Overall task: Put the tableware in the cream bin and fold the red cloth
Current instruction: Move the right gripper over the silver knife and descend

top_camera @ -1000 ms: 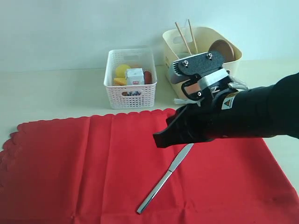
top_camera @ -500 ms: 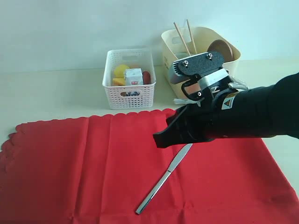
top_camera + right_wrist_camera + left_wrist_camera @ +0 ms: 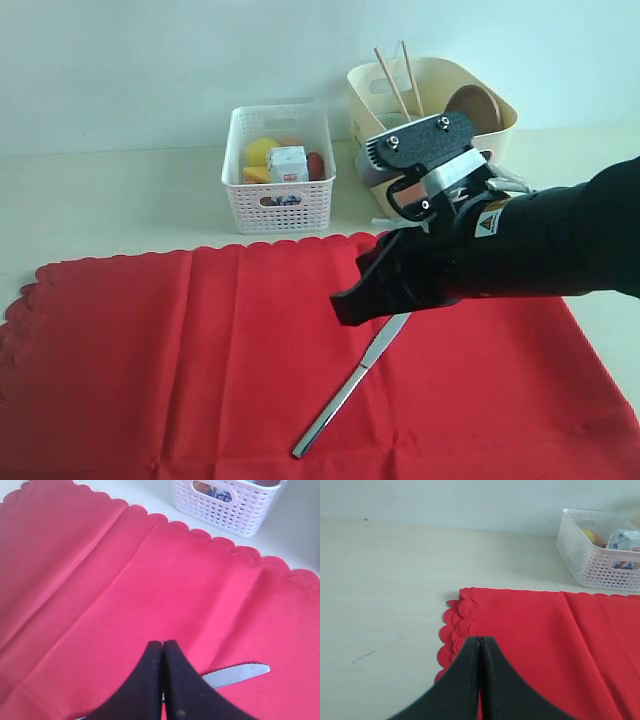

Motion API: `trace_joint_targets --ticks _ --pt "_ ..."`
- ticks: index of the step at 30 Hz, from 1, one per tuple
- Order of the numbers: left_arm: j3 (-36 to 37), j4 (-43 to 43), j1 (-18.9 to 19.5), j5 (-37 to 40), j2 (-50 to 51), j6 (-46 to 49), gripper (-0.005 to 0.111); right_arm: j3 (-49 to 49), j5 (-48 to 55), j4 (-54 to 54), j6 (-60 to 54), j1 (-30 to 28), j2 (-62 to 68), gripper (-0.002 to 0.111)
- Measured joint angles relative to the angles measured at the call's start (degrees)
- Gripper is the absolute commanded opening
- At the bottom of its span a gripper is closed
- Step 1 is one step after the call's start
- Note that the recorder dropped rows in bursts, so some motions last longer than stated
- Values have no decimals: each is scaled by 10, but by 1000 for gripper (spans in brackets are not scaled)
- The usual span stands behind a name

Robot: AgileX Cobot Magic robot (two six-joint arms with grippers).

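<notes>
The red cloth (image 3: pixel 200 360) lies spread flat across the table's front. On it a silver knife (image 3: pixel 352 385) lies slantwise, its serrated blade (image 3: pixel 235 674) showing past my right gripper's fingers. My right gripper (image 3: pixel 345 305) hovers shut and empty well above the knife. The cream bin (image 3: pixel 500 122) stands at the back right, holding wooden chopsticks (image 3: pixel 395 78) and a round brown plate (image 3: pixel 476 105). My left gripper (image 3: pixel 480 641) is shut with nothing in it, over the cloth's scalloped edge (image 3: pixel 451 630); it is out of the exterior view.
A white lattice basket (image 3: pixel 278 190) with a lemon (image 3: pixel 262 151) and a milk carton (image 3: pixel 288 164) stands left of the cream bin, also seen as the basket (image 3: pixel 600 565) in the left wrist view. Bare table (image 3: pixel 110 200) lies behind the cloth.
My right gripper has dipped very slightly toward the knife. The basket and bin hardly shifted in view. Nothing was taken hold of.
</notes>
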Motion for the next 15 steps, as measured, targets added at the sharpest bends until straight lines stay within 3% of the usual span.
trace_joint_targets --ticks 15 --pt "0 0 0 0 0 0 1 0 17 0 -25 0 0 0"
